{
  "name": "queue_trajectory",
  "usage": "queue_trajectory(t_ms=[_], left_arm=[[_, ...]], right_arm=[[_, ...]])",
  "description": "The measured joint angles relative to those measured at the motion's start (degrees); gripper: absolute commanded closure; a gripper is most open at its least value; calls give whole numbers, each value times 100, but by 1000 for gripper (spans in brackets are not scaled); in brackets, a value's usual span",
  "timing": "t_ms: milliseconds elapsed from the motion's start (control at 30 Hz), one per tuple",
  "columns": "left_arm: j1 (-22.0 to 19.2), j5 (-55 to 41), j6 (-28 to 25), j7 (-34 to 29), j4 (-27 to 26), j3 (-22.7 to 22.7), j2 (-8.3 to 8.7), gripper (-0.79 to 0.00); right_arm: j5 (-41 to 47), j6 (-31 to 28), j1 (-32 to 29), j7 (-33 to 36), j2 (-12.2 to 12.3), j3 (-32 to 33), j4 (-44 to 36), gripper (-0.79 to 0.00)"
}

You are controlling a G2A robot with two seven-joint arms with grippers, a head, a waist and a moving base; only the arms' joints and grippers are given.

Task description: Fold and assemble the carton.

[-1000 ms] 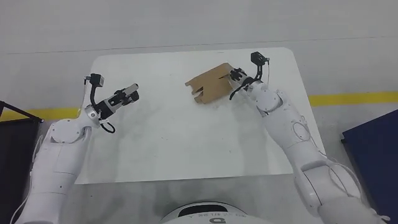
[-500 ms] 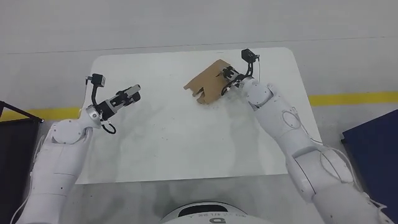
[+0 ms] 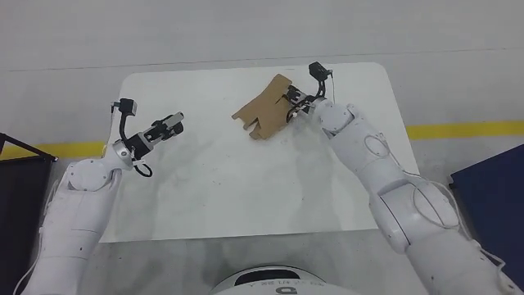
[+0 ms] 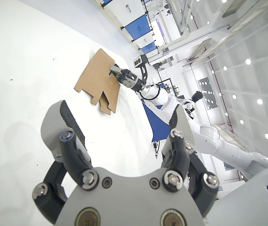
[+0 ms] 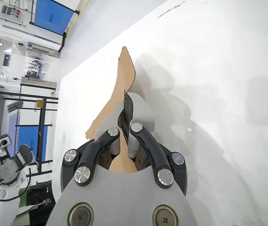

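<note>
One flattened carton lies near the surface's far edge, clamped by the right gripper, probably to raise it for folding; the left gripper hangs wide near the left edge.

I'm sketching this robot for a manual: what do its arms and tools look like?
The left arm and right arm are glossy white with rounded segments. Each wrist carries a small dark camera on a curved stalk, with thin black cable. The left tool and right tool have grey metal plates, black linkages, and grey fingers with ribbed black pads.
</note>
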Motion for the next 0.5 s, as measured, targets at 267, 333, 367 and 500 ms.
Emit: queue_trajectory(t_ms=[267,333,367,500], left_arm=[[-59,-51,9,-44,-17,55,-3,-785],[-89,-131,-6,-67,8,60,-5,-785],[-102,-169,-18,-78,23,58,-6,-785],[-150,-267,-98,-125,78,39,-3,-785]], right_arm=[[745,-1553,-154,382,21,270,-80,0],[968,-2008,-237,460,46,364,-183,0],[1071,-2198,-285,490,56,405,-245,0],[1493,-2911,-548,642,109,569,-634,0]])
